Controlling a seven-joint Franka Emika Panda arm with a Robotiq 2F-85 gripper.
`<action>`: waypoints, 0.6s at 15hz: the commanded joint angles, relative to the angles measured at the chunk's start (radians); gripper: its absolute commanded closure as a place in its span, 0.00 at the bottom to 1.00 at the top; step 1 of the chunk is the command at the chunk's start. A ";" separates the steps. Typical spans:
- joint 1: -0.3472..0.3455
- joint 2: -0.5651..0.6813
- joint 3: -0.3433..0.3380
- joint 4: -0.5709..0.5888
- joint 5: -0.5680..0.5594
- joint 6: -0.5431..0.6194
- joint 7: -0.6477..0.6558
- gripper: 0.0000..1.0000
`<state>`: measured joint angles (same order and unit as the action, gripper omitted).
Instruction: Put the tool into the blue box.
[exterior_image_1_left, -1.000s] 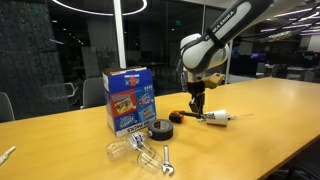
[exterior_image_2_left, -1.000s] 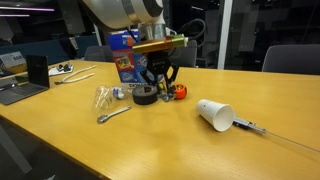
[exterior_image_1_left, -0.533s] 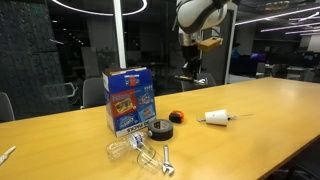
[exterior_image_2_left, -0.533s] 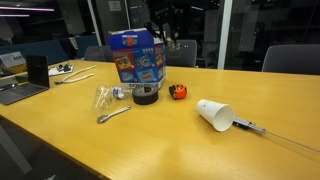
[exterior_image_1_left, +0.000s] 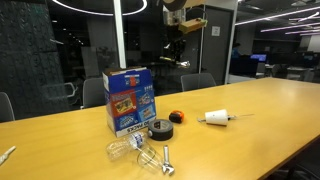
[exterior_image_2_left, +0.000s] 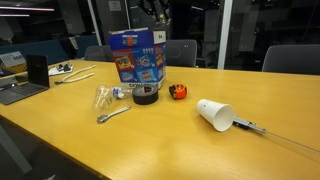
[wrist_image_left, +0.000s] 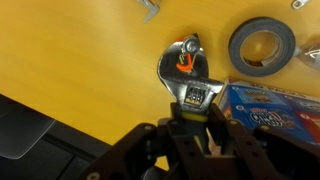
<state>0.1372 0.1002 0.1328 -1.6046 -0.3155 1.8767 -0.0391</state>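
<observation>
Dim open-plan office at night. We see a long wooden bench (exterior_image_1_left: 262, 104), office chairs (exterior_image_2_left: 283, 58), a white column (exterior_image_1_left: 118, 36), glass partitions (exterior_image_2_left: 205, 35) and a ring-shaped ceiling lamp (exterior_image_1_left: 92, 11).

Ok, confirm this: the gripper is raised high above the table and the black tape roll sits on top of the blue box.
No: the black tape roll lies on the table beside the blue box, not on top of it, as an exterior view shows. The gripper is raised high above the table.
</observation>
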 joint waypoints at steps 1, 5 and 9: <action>0.033 0.136 0.006 0.205 -0.017 -0.034 0.048 0.87; 0.079 0.267 -0.003 0.377 -0.022 -0.072 0.069 0.87; 0.129 0.379 -0.020 0.539 -0.032 -0.135 0.080 0.87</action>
<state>0.2208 0.3757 0.1306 -1.2566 -0.3172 1.8230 0.0229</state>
